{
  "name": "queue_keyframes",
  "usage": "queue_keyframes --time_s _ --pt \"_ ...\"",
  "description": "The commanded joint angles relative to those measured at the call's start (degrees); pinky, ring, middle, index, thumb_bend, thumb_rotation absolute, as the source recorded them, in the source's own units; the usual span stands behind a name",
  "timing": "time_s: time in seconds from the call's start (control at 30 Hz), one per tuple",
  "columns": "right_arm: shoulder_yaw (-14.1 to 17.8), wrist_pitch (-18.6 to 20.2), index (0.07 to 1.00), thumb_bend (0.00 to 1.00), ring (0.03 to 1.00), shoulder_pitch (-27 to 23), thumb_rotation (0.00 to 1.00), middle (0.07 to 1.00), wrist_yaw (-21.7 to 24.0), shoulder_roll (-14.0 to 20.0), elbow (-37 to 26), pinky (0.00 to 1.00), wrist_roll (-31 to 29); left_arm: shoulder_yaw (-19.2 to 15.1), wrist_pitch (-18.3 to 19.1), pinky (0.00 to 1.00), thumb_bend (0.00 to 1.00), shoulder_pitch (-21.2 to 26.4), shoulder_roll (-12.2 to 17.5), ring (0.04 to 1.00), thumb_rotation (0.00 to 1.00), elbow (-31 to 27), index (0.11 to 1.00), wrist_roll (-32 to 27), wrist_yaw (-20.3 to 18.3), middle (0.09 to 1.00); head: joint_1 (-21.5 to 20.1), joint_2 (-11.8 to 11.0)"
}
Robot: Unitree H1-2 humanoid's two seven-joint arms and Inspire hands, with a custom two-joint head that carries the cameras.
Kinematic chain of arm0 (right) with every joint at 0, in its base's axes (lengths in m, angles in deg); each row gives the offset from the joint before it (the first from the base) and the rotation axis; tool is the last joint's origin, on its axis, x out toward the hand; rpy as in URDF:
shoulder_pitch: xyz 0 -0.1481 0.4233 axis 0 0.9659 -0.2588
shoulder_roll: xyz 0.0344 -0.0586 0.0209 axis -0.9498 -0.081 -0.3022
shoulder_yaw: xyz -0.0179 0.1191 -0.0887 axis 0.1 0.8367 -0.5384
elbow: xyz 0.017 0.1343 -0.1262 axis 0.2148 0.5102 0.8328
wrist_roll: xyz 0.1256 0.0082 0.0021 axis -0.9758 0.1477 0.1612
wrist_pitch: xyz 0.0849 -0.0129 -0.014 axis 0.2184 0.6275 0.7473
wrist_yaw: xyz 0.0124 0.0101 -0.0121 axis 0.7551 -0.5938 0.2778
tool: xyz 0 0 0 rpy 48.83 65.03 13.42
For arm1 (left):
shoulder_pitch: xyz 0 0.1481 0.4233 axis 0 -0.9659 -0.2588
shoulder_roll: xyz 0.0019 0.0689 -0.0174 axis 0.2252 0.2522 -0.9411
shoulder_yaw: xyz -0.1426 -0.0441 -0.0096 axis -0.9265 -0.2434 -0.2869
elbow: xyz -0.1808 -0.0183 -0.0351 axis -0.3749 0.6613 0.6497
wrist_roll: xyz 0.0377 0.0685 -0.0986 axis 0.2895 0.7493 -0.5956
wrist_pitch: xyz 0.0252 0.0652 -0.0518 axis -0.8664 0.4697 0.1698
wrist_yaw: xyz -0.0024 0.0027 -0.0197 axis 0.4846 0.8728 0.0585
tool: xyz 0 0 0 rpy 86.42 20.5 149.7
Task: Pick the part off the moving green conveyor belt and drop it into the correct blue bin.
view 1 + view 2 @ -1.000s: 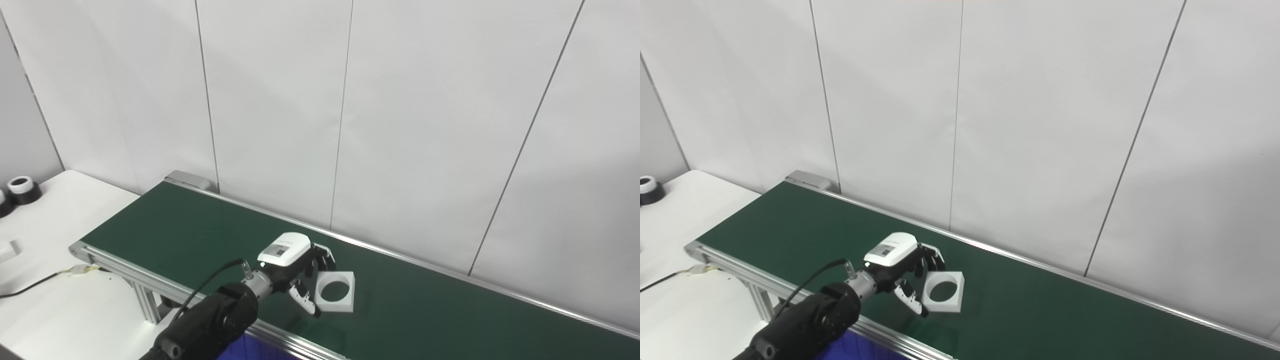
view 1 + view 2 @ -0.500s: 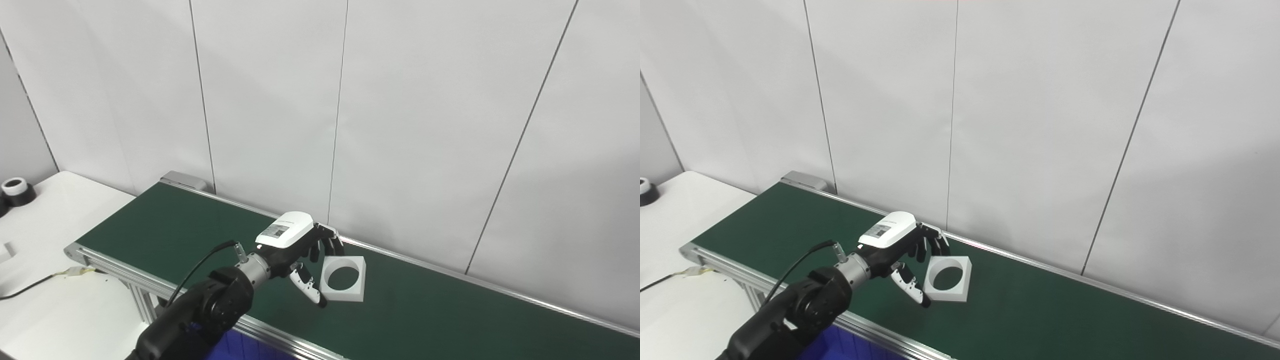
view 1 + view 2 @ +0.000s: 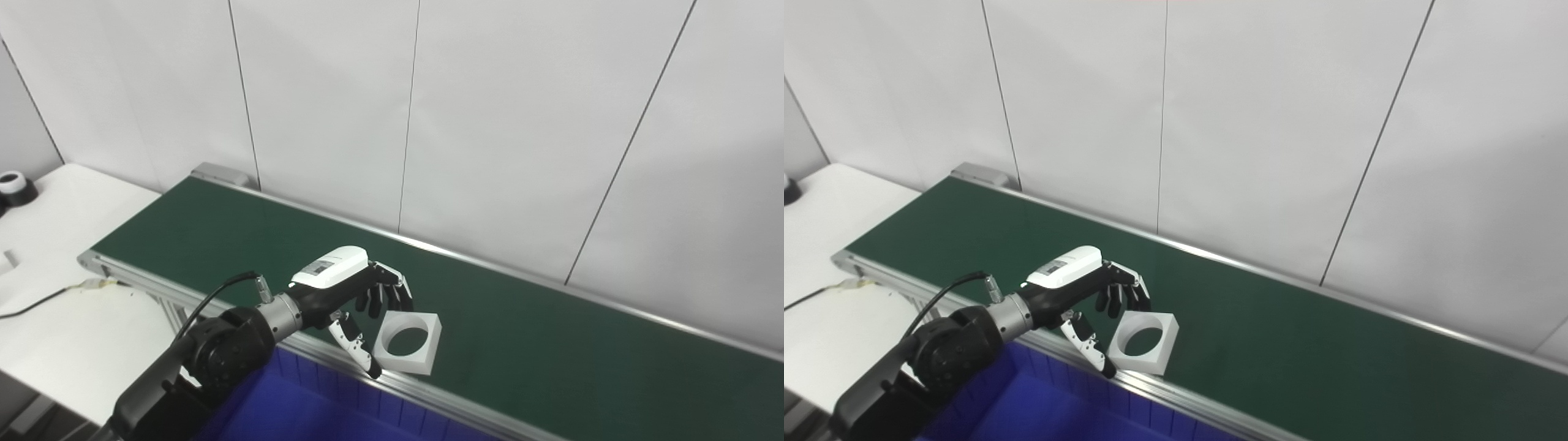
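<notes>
Fingers [image 3: 392,294] of the left hand [image 3: 343,291] are pinching the white square part [image 3: 407,334], the one with the round hole through it, with the thumb pressing its near-left edge from 8 o'clock and the other fingers curling over its far-left corner at 11 o'clock. Compared with a second ago, the hand is carrying the part back toward the robot: earlier it sat over the middle of the green conveyor belt [image 3: 551,343], and now it is hanging at the belt's near rail, its lower edge overlapping the aluminium frame. The whole picture is also tipping downward since then, so part of that shift is the camera's, and much more of the blue bin [image 3: 318,410] is now showing at 6 o'clock, directly below the hand. The part appears tilted and lifted clear of the belt, though contact with the rail cannot be ruled out.

By my judgement, pickup is done and transport is under way; what remains is clearing the rail and spreading the fingers over the bin. Whether this bin is the correct one cannot be told. No right hand is in view. On the white surface [image 3: 73,343] at 9 o'clock, a cable [image 3: 37,303] is lying.
</notes>
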Motion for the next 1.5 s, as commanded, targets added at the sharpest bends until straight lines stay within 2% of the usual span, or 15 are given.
queue_keyframes --time_s 0.0,0.2,0.33,0.53,0.73,0.83,0.9,1.03,1.17,1.23,1.37,1.47 --pt "0.45 -0.49 0.946 0.63 0.858 -0.94 0.74 0.882 0.08 0.29 -3.06 0.82 -0.13 -1.39 0.24 0.35 0.50 0.00 1.78 0.413 0.00 -3.16 0.499 -0.94 -0.21 0.476 0.09 1.19" --pt "1.64 2.09 0.925 0.63 0.836 -1.99 0.69 0.864 0.41 1.52 -5.92 0.79 -0.83 -2.28 0.80 0.35 0.50 -2.92 0.68 0.390 0.00 -3.49 0.516 -2.08 -0.43 0.448 1.67 5.49" --pt "2.54 4.70 0.895 0.67 0.811 -2.62 0.65 0.839 0.40 2.42 -8.30 0.76 -1.17 -2.08 1.77 0.36 0.50 -4.89 -0.01 0.386 0.00 -2.59 0.519 1.05 0.26 0.451 3.07 7.01" --pt "3.39 5.97 0.881 0.69 0.788 -3.03 0.62 0.817 0.85 3.49 -9.34 0.73 -1.46 -2.26 1.44 0.36 0.50 -7.75 -0.96 0.391 0.00 0.07 0.513 4.41 2.18 0.450 2.98 6.93" --pt "3.51 6.68 0.869 0.69 0.775 -3.00 0.58 0.804 0.94 3.61 -9.73 0.71 -1.42 -1.75 -1.42 0.36 0.50 -8.97 -1.84 0.391 0.00 3.39 0.511 4.41 4.39 0.447 2.04 6.46" --pt "3.49 6.96 0.865 0.70 0.771 -2.85 0.59 0.800 0.90 3.58 -9.92 0.71 -1.10 -0.90 -4.60 0.33 0.50 -8.72 -3.29 0.373 0.00 6.57 0.518 4.06 6.46 0.452 1.66 6.10" --pt "3.48 7.06 0.862 0.70 0.768 -2.79 0.58 0.796 0.91 3.55 -9.92 0.70 -1.18 -0.42 -6.09 0.37 0.50 -8.50 -4.43 0.382 0.00 8.19 0.508 3.68 7.68 0.454 1.35 5.90" --pt "3.42 6.61 0.856 0.71 0.764 -2.76 0.59 0.793 0.92 3.44 -9.65 0.70 -1.31 1.97 -8.82 0.37 0.50 -6.90 -7.85 0.387 0.00 13.67 0.501 4.56 10.27 0.470 0.53 5.81" --pt "3.38 6.89 0.853 0.72 0.763 -2.57 0.59 0.792 1.04 3.58 -10.19 0.70 -1.31 4.95 -9.03 0.40 0.50 -4.17 -10.62 0.403 0.00 19.34 0.499 5.57 10.66 0.487 0.44 5.89" --pt "3.27 6.92 0.852 0.71 0.765 -2.47 0.59 0.794 1.24 3.71 -10.36 0.70 -1.42 7.27 -8.30 0.41 0.50 -2.25 -11.58 0.415 0.00 22.49 0.506 9.49 11.67 0.481 0.56 6.09" --pt "3.15 7.00 0.854 0.71 0.768 -2.35 0.59 0.798 1.69 3.90 -10.49 0.70 -2.11 10.97 -11.80 0.35 0.50 2.26 -13.15 0.398 0.00 32.74 0.516 11.66 14.61 0.458 0.59 6.49" --pt "3.16 7.68 0.856 0.72 0.772 -2.12 0.60 0.799 1.83 3.84 -11.14 0.71 -2.17 13.31 -12.93 0.34 0.50 4.73 -13.66 0.395 0.00 38.47 0.517 13.18 15.58 0.460 0.03 6.78"
